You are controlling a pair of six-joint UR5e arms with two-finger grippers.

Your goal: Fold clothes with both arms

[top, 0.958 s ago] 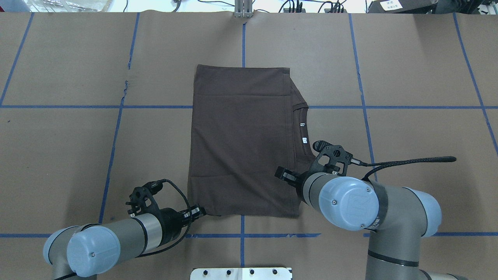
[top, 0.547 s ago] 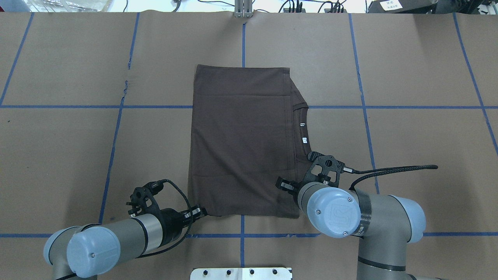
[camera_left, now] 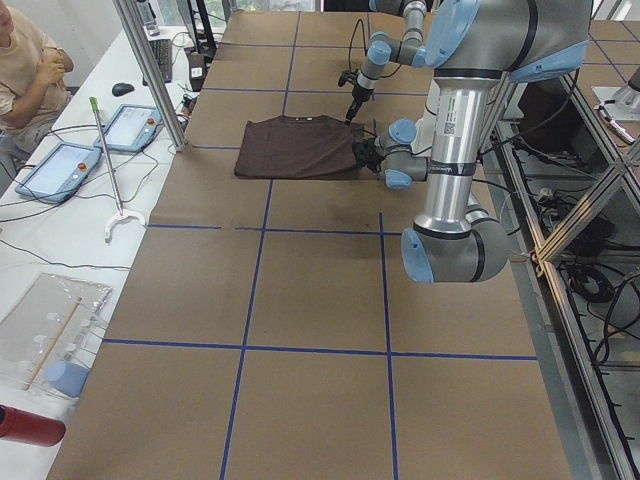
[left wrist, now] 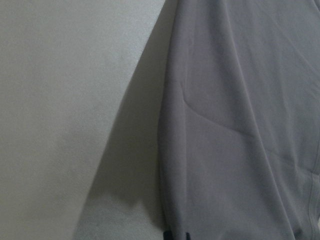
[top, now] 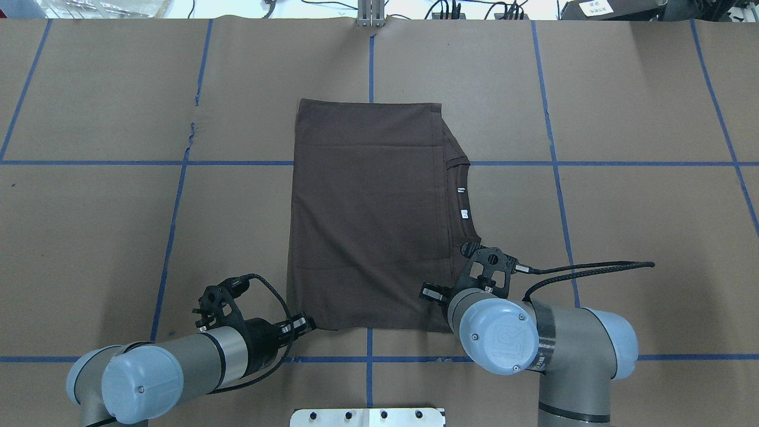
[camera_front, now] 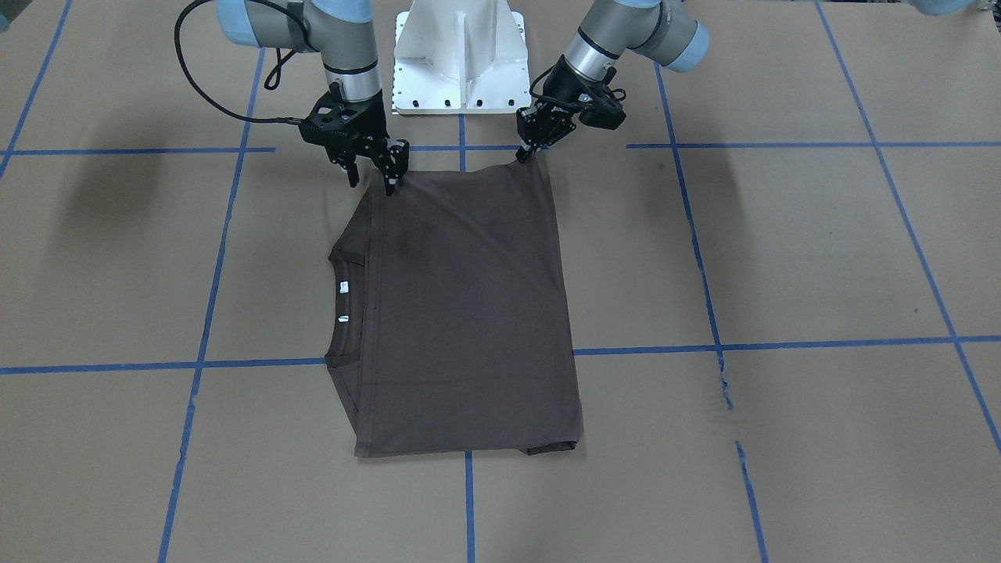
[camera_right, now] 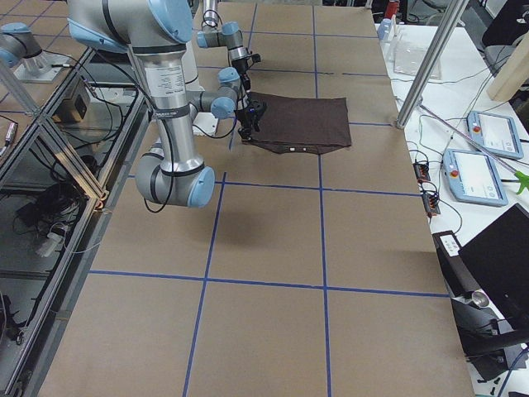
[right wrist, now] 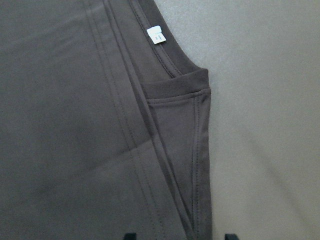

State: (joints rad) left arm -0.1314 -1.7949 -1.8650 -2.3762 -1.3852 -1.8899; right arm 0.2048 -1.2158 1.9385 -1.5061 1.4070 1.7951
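The T-shirt [top: 367, 219] lies folded flat on the table [top: 118, 237], its near edge just ahead of both arms. The left gripper [camera_front: 522, 156] looks pinched shut on the near hem corner, and the right gripper [camera_front: 372, 184] stands open astride the near shoulder corner. Should the right one close on only the top layer, the fold could skew or spill open; how many layers the left one holds cannot be made out.

T-shirt [top: 367, 219] on table [top: 622, 107]; left pincer [camera_front: 522, 156], right pincer [camera_front: 372, 181] at near corners.
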